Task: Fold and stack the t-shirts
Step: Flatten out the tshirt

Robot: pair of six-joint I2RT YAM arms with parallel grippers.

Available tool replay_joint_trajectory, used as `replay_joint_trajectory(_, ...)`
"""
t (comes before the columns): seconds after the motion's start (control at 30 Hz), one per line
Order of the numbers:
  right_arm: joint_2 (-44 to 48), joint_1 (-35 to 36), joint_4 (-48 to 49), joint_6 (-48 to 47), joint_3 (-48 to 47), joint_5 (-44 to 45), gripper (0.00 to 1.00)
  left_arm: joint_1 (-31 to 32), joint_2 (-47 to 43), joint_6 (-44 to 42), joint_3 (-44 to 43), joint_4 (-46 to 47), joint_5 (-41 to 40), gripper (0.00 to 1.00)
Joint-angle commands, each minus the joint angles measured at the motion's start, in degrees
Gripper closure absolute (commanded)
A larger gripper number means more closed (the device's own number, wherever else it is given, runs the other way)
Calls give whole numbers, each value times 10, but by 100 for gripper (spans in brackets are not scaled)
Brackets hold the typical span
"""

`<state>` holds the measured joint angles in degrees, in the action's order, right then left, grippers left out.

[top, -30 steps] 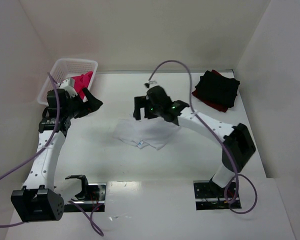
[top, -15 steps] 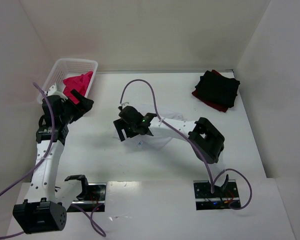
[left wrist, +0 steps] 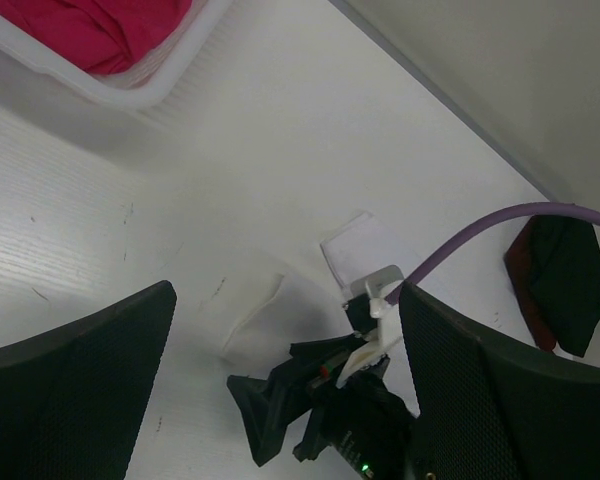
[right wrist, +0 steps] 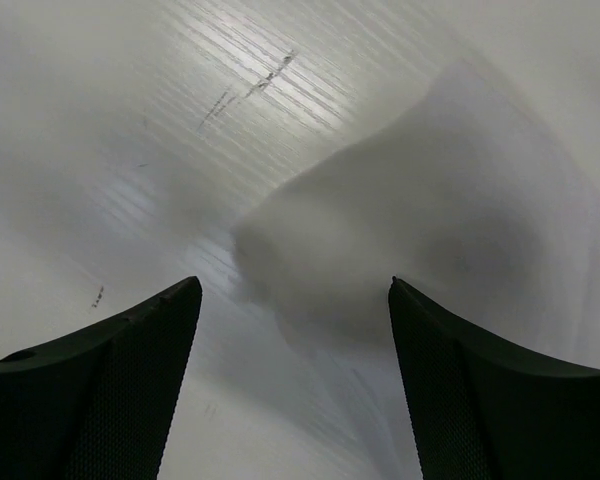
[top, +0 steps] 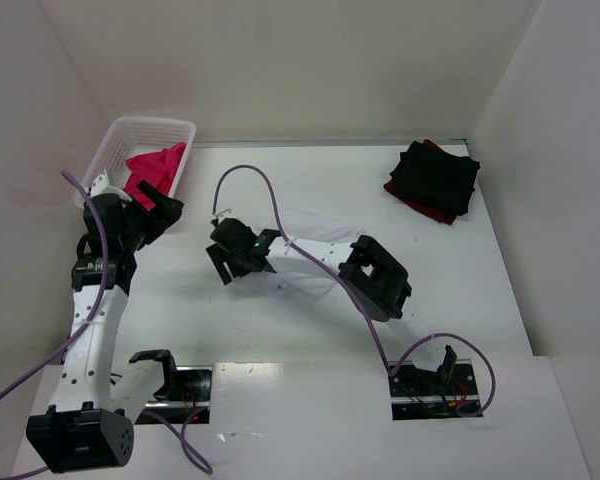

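Note:
A white t-shirt [top: 315, 262] lies crumpled mid-table, partly under my right arm. My right gripper [top: 223, 268] is open at the shirt's left edge. In the right wrist view the jaws [right wrist: 295, 285] stand wide apart with a corner of the white shirt [right wrist: 400, 220] just ahead, not gripped. My left gripper [top: 168, 207] is open and empty beside the basket; the left wrist view [left wrist: 285, 290] shows nothing between its jaws. Pink-magenta t-shirts [top: 155, 164] lie in the basket. A folded black t-shirt [top: 438, 176] rests on a dark red one [top: 406, 196] at the far right.
The white mesh basket [top: 108, 150] stands at the far left corner, and its rim shows in the left wrist view [left wrist: 150, 88]. White walls close in the table on three sides. A purple cable [top: 245, 172] arcs above the right wrist.
My right arm has swung left across the white shirt to its left edge. My left gripper has shifted a little to the left beside the basket.

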<state>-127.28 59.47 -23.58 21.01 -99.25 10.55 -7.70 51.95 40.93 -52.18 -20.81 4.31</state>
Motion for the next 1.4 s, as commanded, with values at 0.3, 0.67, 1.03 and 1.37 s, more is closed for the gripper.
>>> replay_joint_trajectory(0.3, -59, 19, -18, -18, -62, 23, 31, -3, -14, 3, 2, 13, -10, 0)
replay_joint_trajectory(0.67, -90, 19, -23, -10, -74, 43, 75, -3, -14, -8, -3, 8, -20, 0)
replay_joint_trajectory(1.03, -3, 19, -34, 31, -94, 118, 100, -3, -9, -8, -3, 8, -20, 0)
replay_joint_trajectory(1.37, 293, -50, -41, 14, -84, 169, 100, -3, 8, -58, 18, 79, 122, 0)
